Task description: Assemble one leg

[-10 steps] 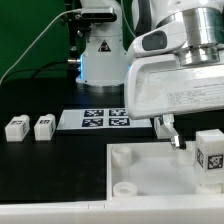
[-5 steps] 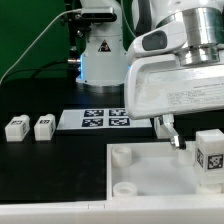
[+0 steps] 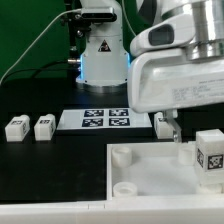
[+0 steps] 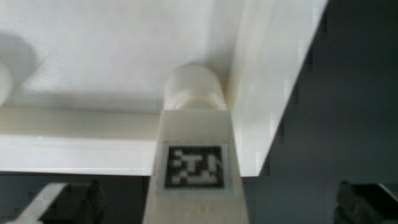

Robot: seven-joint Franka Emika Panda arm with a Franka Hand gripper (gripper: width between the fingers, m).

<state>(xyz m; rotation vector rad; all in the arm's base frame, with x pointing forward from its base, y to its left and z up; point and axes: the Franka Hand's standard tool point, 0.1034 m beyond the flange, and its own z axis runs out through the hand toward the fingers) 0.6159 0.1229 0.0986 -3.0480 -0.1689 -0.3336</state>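
In the exterior view two white legs [image 3: 15,127] [image 3: 43,127] lie at the left on the black table. A third leg [image 3: 210,152] with a marker tag stands at the right edge, on the large white tray-like piece [image 3: 150,172]. My gripper [image 3: 172,130] hangs over the top of that leg; one dark finger shows. In the wrist view a leg [image 4: 196,135] with its tag facing the camera reaches to a round corner socket [image 4: 196,85] of the tray piece [image 4: 107,60]. My gripper [image 4: 210,205] is open, its dark fingers [image 4: 71,202] standing clear of the leg on both sides.
The marker board [image 3: 105,120] lies behind the tray piece. A white robot base [image 3: 100,50] with a cable stands at the back. Round sockets [image 3: 122,154] mark the tray's corners. The arm's white body [image 3: 175,75] fills the upper right.
The arm and its gripper have risen a little in the exterior view. The legs, tray piece and marker board have not moved.
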